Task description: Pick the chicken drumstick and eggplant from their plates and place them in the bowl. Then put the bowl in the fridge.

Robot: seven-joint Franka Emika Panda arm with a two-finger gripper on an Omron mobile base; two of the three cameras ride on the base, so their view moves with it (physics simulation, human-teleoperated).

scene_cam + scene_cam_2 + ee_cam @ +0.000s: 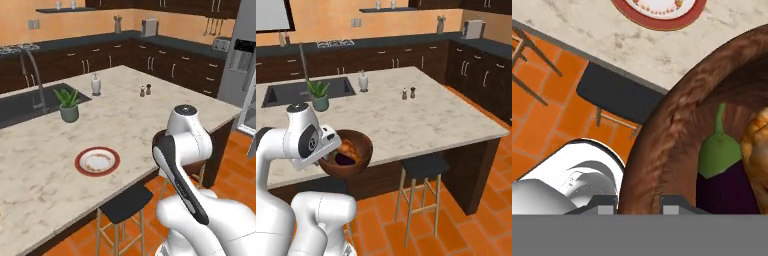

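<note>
The two dark fingertips (pixel 605 206) are pinched on the rim of the bowl (pixel 677 125), one tip on each side of its brown wall, so the gripper (pixel 639 206) is clamped on the bowl and carries it. From the right base view the bowl (pixel 348 155) hangs in the air off the near edge of the island counter (pixel 406 120), above the orange floor and just left of a black-topped stool (pixel 423 167). Inside it lie the eggplant (pixel 722 170), dark purple with a green cap, and the chicken drumstick (pixel 757 150) touching it on one side. On the marble top the red-rimmed plate (pixel 97 161) sits bare. Farther back stand a potted plant (pixel 68 105), a white bottle (pixel 95 84) and two small shakers (pixel 145 90). The fridge (pixel 240 70) stands at the far right. I can read no writing on anything.
</note>
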